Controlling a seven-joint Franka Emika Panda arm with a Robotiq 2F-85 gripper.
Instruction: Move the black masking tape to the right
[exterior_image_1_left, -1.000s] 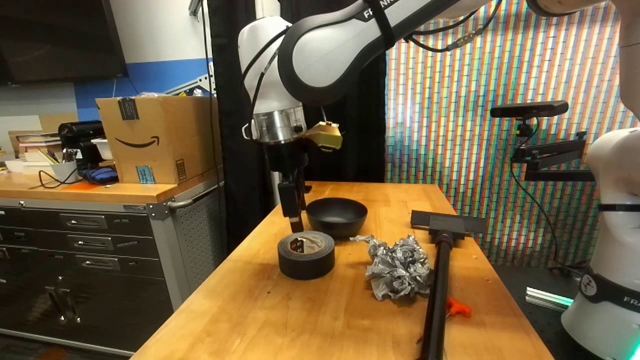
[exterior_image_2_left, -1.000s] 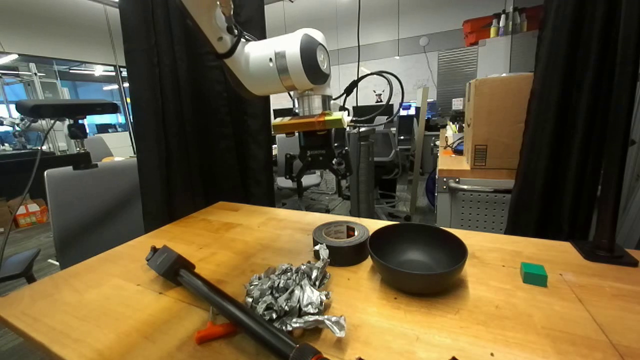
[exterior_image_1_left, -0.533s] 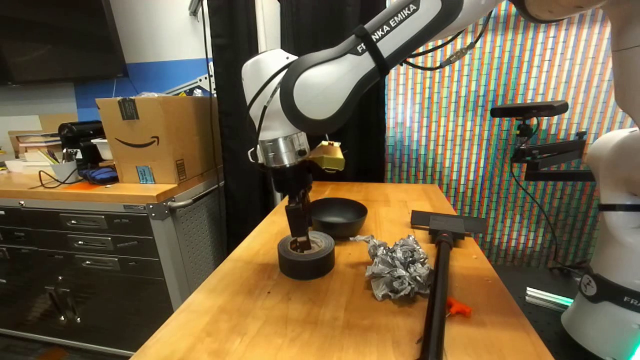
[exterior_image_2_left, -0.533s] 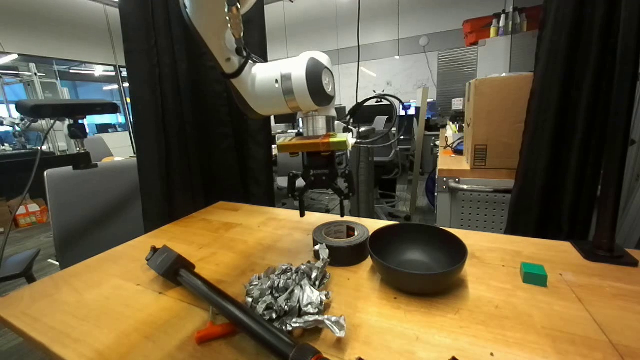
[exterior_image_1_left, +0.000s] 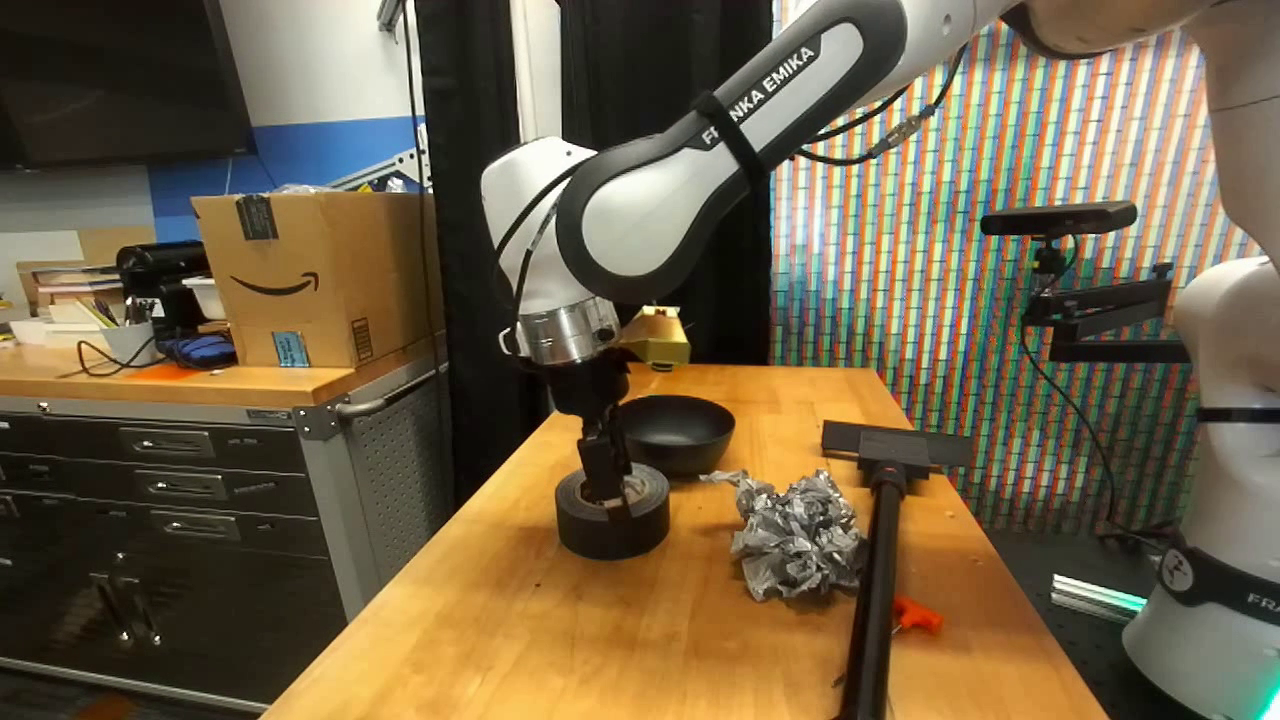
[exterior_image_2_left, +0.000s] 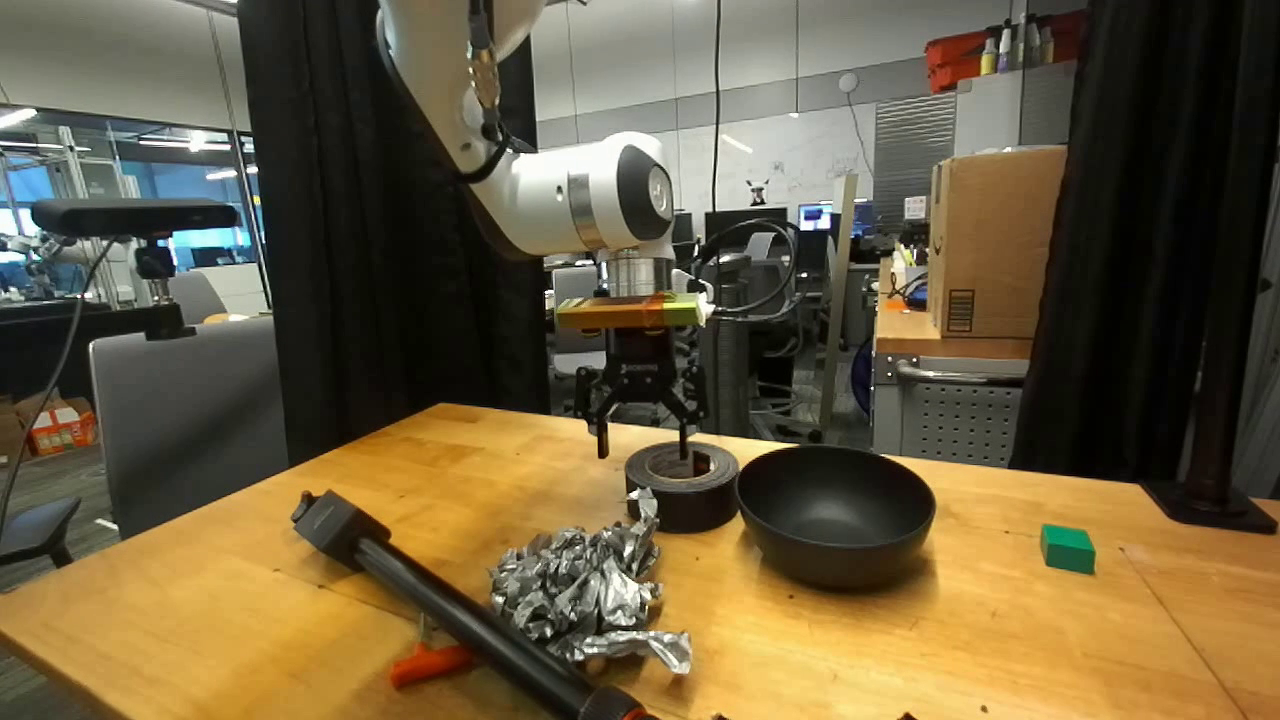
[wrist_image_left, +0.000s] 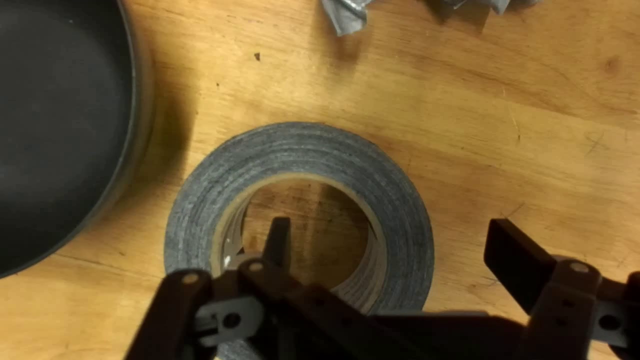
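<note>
The black tape roll (exterior_image_1_left: 612, 537) lies flat on the wooden table, with its round hole facing up. It also shows in an exterior view (exterior_image_2_left: 690, 508) beside the black bowl. In the wrist view the roll (wrist_image_left: 315, 145) fills the middle. My gripper (wrist_image_left: 390, 230) is open there. One finger is over the roll's hole and the other is outside its outer edge, so one side of the ring is between them. In both exterior views the gripper (exterior_image_1_left: 612, 490) points down at the roll (exterior_image_2_left: 643, 454). Whether a finger touches the roll cannot be told. Part of the roll is hidden behind the fingers.
A black bowl (exterior_image_2_left: 835, 530) stands close beside the roll and shows in the wrist view (wrist_image_left: 60, 130). Crumpled silver foil (exterior_image_1_left: 798, 535), a long black pole (exterior_image_1_left: 875, 600) and an orange-handled tool (exterior_image_1_left: 917, 615) lie nearby. A green block (exterior_image_2_left: 1068, 549) is past the bowl.
My gripper has come down from above the tape roll to the roll's level, staying open. The roll, bowl and foil have not moved.
</note>
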